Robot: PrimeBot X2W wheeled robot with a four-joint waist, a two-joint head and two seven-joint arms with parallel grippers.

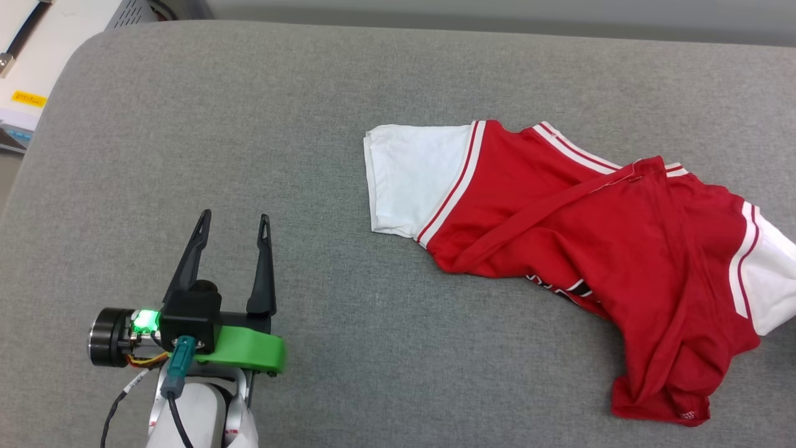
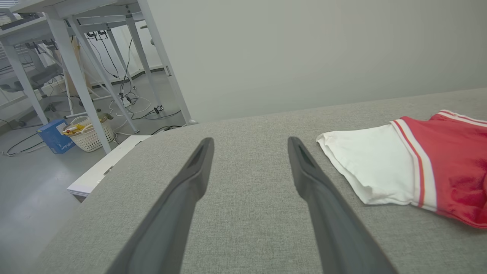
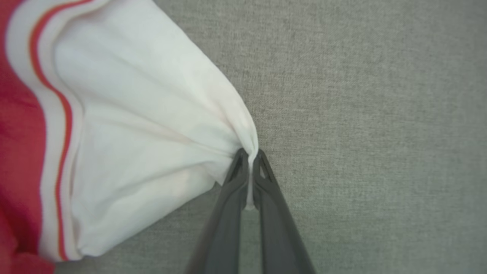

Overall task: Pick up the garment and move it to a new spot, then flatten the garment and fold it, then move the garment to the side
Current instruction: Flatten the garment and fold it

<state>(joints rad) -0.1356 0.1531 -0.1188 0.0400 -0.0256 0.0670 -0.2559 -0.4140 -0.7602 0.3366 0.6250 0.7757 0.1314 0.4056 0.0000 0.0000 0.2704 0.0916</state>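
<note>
head view: saw the garment (image 1: 591, 236) lying crumpled and twisted on the right half of the grey fabric bench (image 1: 249, 124), red body rumpled, one white sleeve (image 1: 413, 180) spread flat toward the bench's middle, the other at the bench's right side, a strip of black-and-white print peeking from under a red fold. found the left gripper (image 1: 235, 216) over the bench's near left part, jaws spread wide and holding nothing, well apart from the cloth. left wrist view: noted those wide jaws above bare bench fabric, with the flat sleeve lying off to one side. right wrist view: caught the right gripper (image 3: 250, 152) low over the bench, jaws nearly closed, pinching the bunched edge of a white sleeve between the tips.
</note>
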